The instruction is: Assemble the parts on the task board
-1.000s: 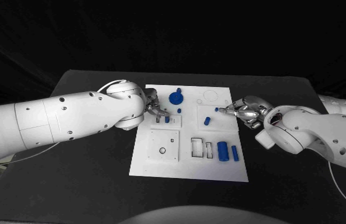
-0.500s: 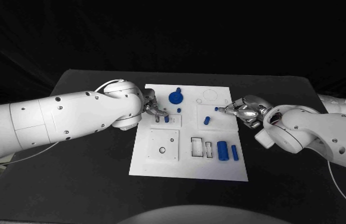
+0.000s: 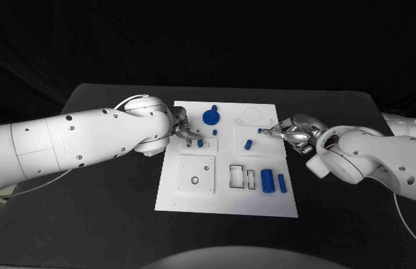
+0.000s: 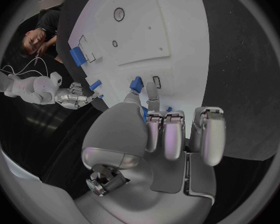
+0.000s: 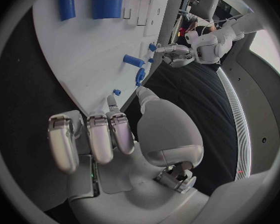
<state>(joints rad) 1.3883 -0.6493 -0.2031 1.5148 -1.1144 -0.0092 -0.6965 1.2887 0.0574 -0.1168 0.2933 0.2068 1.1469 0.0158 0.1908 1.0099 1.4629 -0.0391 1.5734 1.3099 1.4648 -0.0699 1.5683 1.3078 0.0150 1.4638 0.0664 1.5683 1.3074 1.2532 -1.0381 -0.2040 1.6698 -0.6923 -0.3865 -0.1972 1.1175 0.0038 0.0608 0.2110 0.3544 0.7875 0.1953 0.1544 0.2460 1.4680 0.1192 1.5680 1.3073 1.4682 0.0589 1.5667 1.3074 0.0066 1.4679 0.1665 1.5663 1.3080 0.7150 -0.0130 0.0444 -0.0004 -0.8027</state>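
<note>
With the closed fingertips of my left hand (image 3: 184, 131) beside a small blue peg at the white board's (image 3: 227, 206) near-left recess, I risk tilting it so it jams or skids across the board. My right hand (image 3: 292, 132) hovers at the board's right edge with fingers curled close to a tiny blue piece (image 3: 260, 130); I cannot tell whether it is gripped. A nudge could knock that piece, or the loose blue pin (image 3: 249, 144) nearby, onto the desk (image 3: 104, 221).
</note>
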